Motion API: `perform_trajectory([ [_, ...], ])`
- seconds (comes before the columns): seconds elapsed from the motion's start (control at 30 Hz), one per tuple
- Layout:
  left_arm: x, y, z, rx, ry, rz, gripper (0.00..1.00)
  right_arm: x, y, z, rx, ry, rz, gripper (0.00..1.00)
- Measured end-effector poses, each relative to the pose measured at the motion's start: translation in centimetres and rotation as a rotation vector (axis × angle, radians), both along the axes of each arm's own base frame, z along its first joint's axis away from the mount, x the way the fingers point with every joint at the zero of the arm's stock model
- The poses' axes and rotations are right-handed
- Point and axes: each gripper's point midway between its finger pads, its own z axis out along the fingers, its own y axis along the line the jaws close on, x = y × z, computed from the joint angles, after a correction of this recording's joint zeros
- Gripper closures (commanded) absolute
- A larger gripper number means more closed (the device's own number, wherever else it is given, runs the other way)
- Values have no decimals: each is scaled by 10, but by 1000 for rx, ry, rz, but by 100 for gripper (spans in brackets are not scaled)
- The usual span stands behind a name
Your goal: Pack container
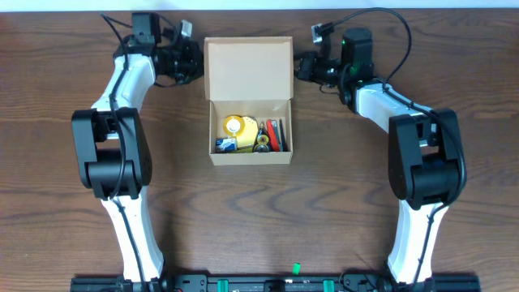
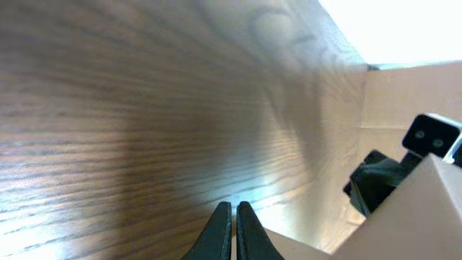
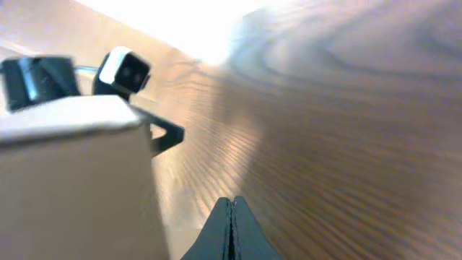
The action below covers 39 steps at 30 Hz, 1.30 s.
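Container (image 1: pixel 248 81) on table (image 1: pixel 324 211) between closed left end effector (image 1: pixel 199 66), right end effector (image 1: pixel 298 66)

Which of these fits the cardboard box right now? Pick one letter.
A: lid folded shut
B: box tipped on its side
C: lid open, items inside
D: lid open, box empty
C: the overhead view shows the box standing upright with its flap lid laid back open and small things inside it, among them a yellow item.
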Motion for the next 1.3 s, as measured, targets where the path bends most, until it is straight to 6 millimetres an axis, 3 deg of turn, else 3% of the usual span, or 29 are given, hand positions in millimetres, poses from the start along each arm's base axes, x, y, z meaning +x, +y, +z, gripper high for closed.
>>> perform_trajectory([
  [0.23,-5,-1,25,27,-27,-68,94,-7,10,35,87,-139,105,99],
  [0.5,-19,0,48,82,-58,-158,94,-29,18,44,141,-120,238,98],
  [1.3,-63,10,29,200,24,-301,94,-78,22,56,242,-4,505,98],
])
